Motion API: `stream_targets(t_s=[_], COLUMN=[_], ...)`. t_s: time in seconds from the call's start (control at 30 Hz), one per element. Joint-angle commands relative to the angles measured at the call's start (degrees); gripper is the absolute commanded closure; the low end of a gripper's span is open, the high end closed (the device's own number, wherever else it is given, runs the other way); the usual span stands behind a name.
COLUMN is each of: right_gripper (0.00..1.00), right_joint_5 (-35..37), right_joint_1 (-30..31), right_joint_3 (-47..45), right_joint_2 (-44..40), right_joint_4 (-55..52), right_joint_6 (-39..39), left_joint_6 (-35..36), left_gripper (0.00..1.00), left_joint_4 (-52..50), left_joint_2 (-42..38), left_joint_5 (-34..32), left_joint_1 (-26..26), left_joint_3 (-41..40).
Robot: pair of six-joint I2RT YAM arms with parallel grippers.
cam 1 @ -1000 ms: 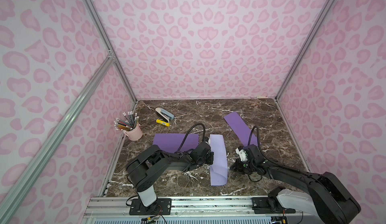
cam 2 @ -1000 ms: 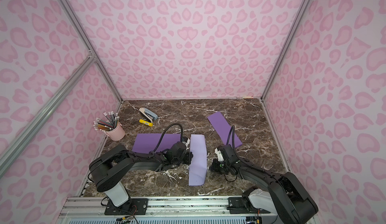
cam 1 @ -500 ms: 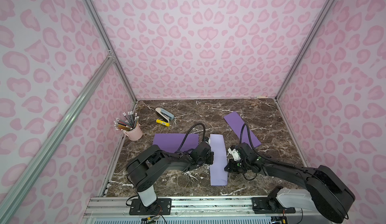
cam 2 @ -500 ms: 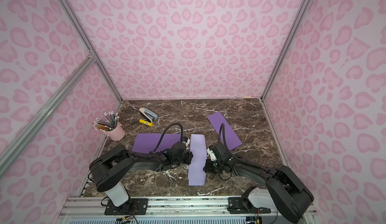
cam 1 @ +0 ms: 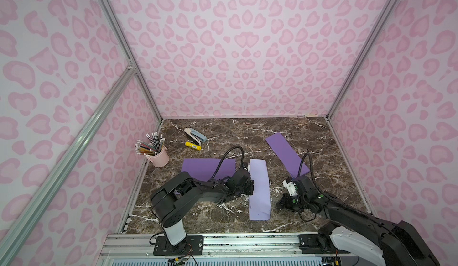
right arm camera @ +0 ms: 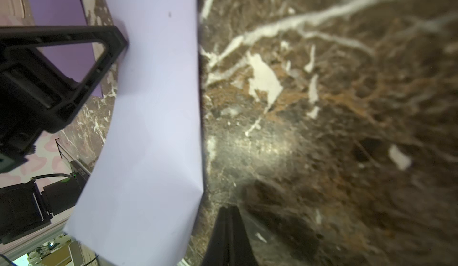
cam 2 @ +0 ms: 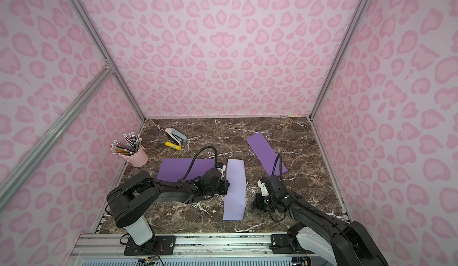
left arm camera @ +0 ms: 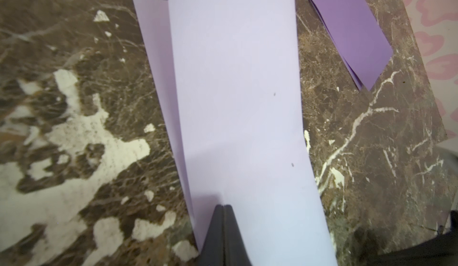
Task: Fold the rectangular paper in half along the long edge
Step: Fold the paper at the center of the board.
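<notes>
Both closed and empty: left gripper point(cam 1: 251, 189) pins the paper point(cam 1: 259, 175) mid-table at its 9 o'clock edge, right gripper point(cam 1: 281, 204) rests off it at 4 o'clock; creasing, I judge, next needs pressing along the fold.

the right fingers point(right arm camera: 221, 230) are pressed together with no gap, their tips over bare brown, white-veined bench point(right arm camera: 322, 103), clear of the paper. just beside them lies the pale lilac paper point(right arm camera: 153, 128), its straight long edge running past the fingertips and on ahead, with a small kink close to the tips. on the paper's far side the left arm's fingers point(right arm camera: 111, 41) touch it. beyond them lies a darker purple sheet point(right arm camera: 59, 12).
</notes>
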Motion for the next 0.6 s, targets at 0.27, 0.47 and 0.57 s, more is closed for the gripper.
stream_targets(t_s=[0.27, 0.47, 0.57], right_gripper=[1.00, 1.00, 1.00], right_joint_5=[-0.26, -0.57, -0.41], right_joint_1=[8.06, 8.15, 7.88], right_joint_3=[7.80, 3.42, 1.02], right_joint_2=[12.82, 12.81, 10.75], right_joint_4=[5.09, 4.92, 2.63], right_joint_6=[0.63, -0.09, -0.65], left_joint_6=[0.42, 0.80, 1.06], left_gripper=[0.96, 0.96, 0.96], left_joint_4=[-11.59, -11.82, -12.07], left_joint_2=[1.31, 1.75, 1.82], left_joint_5=[-0.56, -0.59, -0.62], left_joint_1=[0.06, 0.10, 0.06], left_joint_3=[-0.22, 0.31, 0.49])
